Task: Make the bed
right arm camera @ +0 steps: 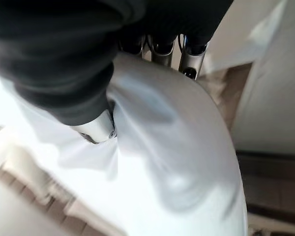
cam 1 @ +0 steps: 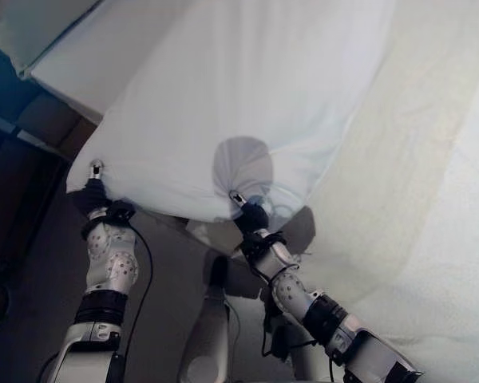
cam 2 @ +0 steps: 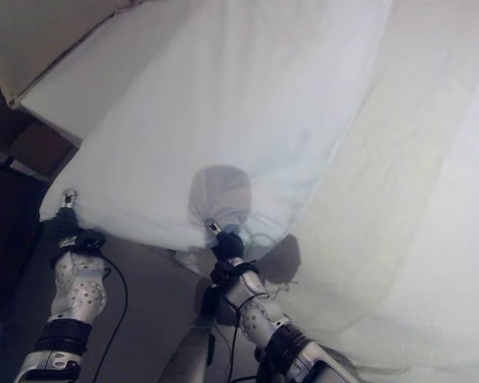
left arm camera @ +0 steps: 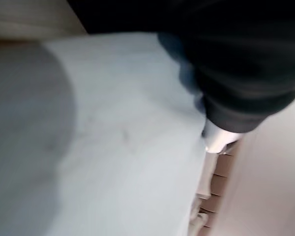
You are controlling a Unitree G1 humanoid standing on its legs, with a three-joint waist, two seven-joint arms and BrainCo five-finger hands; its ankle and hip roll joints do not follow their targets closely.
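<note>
The left hand (cam 1: 96, 185) pinches one near corner of a white sheet (cam 1: 231, 104); the right hand (cam 1: 247, 211) clamps the sheet's near edge further along, the cloth bunched into folds round its thumb (right arm camera: 99, 129). Both hold the sheet up over the edge of the bed (cam 1: 431, 239). Beyond the left hand lie the dark floor (cam 1: 24, 231) and the mattress corner (cam 1: 60, 60). The sheet looks smooth, creased only at the right hand's grip.
</note>
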